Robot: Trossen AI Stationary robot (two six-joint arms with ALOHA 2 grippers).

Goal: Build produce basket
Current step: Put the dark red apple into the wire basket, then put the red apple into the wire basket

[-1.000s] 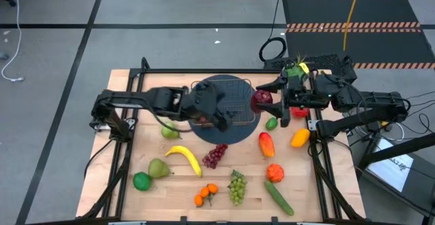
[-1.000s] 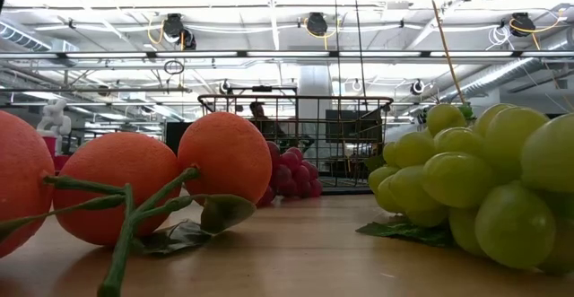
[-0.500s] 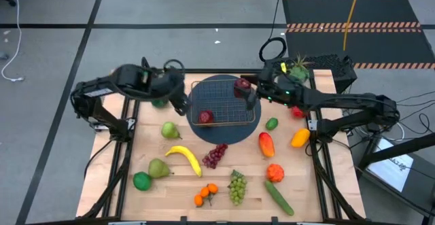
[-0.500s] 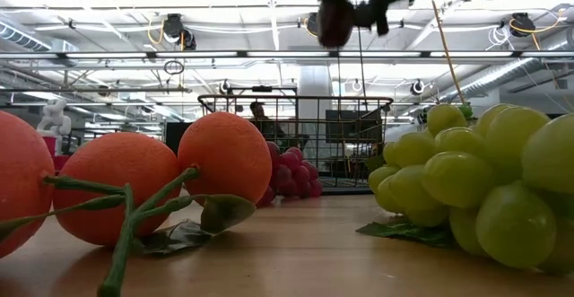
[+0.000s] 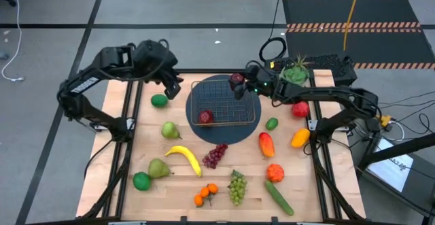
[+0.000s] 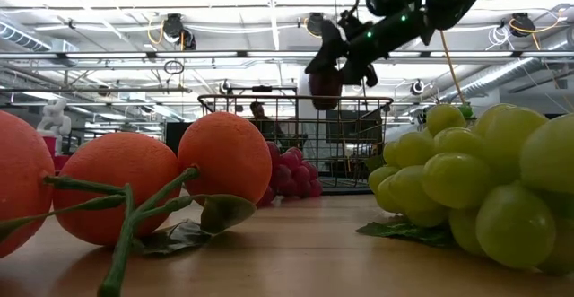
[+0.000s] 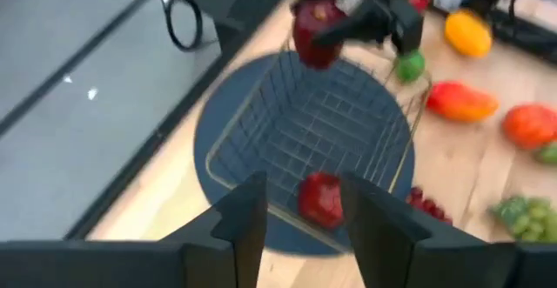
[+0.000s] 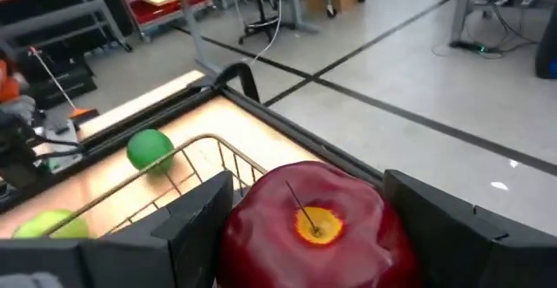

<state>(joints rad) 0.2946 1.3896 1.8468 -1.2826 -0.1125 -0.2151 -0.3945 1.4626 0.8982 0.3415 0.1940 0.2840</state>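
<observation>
The right claw (image 5: 238, 85) is gripping a dark red apple (image 5: 236, 79) above the wire basket (image 5: 224, 102), upper centre of the frame. The left claw (image 5: 171, 89) is hanging partly closed at upper left. One red apple (image 5: 205, 117) is lying inside; most produce is waiting on the tabletop (image 5: 319, 184).

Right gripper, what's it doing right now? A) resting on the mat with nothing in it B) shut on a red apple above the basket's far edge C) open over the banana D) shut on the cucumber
B: the right gripper is shut on a red apple held over the far rim of the basket, which already holds another red apple.
</observation>
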